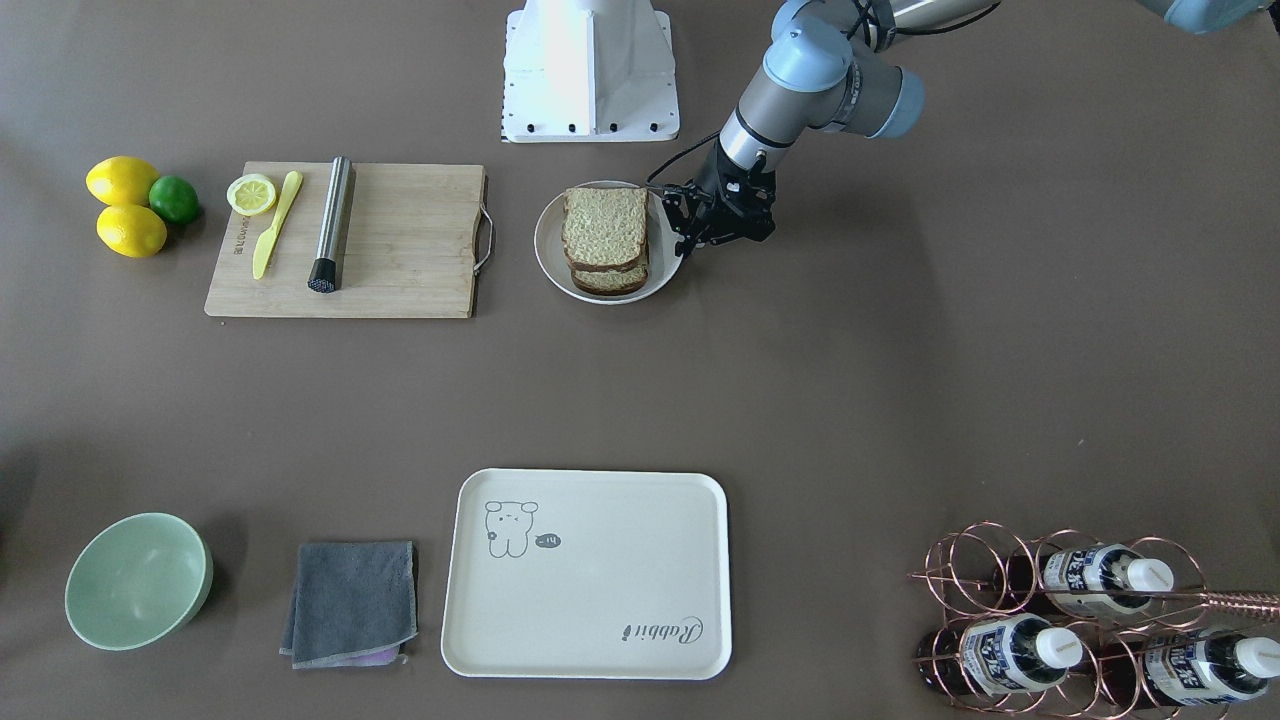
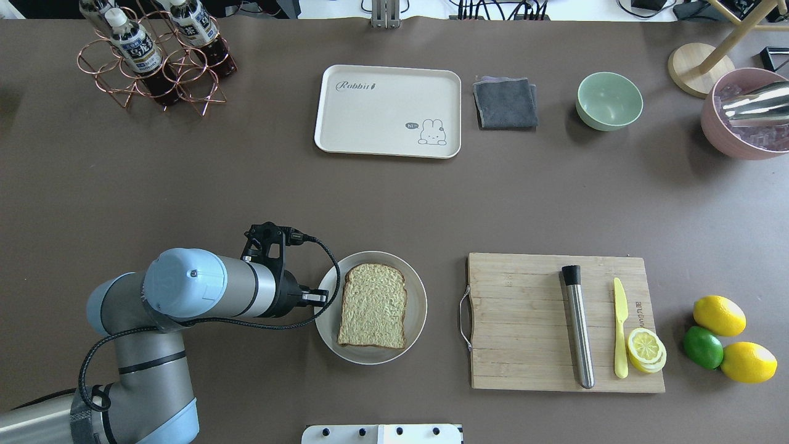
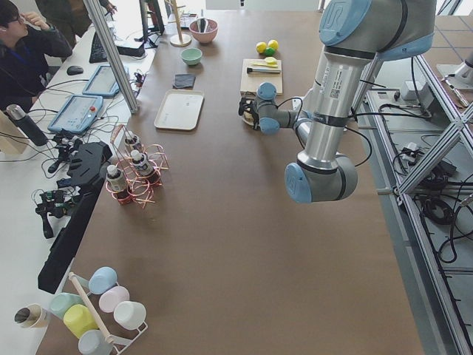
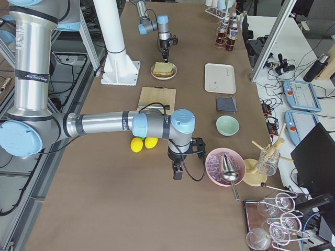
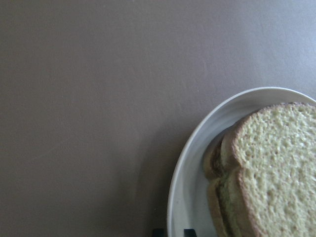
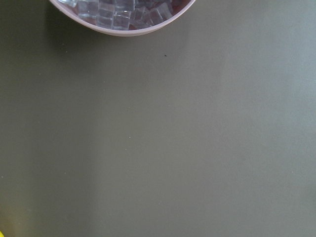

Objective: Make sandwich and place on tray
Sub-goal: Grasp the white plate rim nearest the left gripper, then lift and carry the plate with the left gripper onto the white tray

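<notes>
The sandwich (image 2: 373, 305) is brown-crusted bread slices stacked on a round white plate (image 2: 418, 290) at the near middle of the table; no egg shows between them. My left gripper (image 2: 320, 298) is at the plate's left rim. In the left wrist view its fingertips (image 5: 159, 231) stand close together astride the rim (image 5: 190, 163), shut on it. The cream tray (image 2: 382, 117) lies bare at the far side. My right gripper (image 4: 178, 172) hangs low beside a pink bowl, seen only in the exterior right view, so I cannot tell if it is open or shut.
A wooden cutting board (image 2: 524, 320) right of the plate bears a steel muddler (image 2: 578, 327), a yellow knife (image 2: 620, 327) and a lemon half. Lemons and a lime (image 2: 703, 347) lie beyond it. A grey cloth (image 2: 505, 103), a green bowl (image 2: 609, 100), a pink ice bowl (image 2: 746, 114) and a bottle rack (image 2: 154, 55) stand at the far side.
</notes>
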Controlling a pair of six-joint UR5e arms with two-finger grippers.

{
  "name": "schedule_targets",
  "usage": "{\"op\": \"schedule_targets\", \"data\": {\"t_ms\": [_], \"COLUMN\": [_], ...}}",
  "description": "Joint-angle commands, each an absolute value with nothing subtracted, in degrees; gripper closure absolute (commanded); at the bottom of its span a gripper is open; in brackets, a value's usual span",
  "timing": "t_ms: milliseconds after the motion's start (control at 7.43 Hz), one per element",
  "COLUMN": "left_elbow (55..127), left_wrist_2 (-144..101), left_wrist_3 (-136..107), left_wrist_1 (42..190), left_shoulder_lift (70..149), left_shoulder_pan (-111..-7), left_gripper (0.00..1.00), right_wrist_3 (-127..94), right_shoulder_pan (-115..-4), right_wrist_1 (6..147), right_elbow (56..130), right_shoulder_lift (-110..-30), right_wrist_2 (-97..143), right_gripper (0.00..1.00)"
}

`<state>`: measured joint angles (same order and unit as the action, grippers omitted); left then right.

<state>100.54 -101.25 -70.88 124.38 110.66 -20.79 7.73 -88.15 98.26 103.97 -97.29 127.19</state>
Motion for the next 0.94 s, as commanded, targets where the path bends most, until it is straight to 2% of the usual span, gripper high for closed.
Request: {"op": "schedule_targets", "data": {"t_ms": [0, 404, 808], "left_elbow": [100.4, 100.2, 99.7], "left_wrist_2": [-101.3, -107.1, -117.1], "left_wrist_3": [-70.7, -70.4, -70.3], "left_wrist_1": [124.3, 123.3, 114.1], "left_shoulder_lift": [110.5, 111.3, 117.9], "left_shoulder_pan": [-20.8, -23.4, -33.9], "left_gripper": [1.0, 1.0, 1.0], "right_wrist_3": [7.7, 7.6, 7.6], "right_shoulder_pan": [-88.2, -88.2, -88.2], "right_wrist_1": [98.3, 98.3, 98.3], "right_elbow": [104.0, 103.9, 103.8], "right_shoulder_lift": [-97.2, -97.2, -97.5], "right_wrist_2": [127.2, 127.1, 127.0], "right_gripper": [0.0, 0.0, 0.0]}}
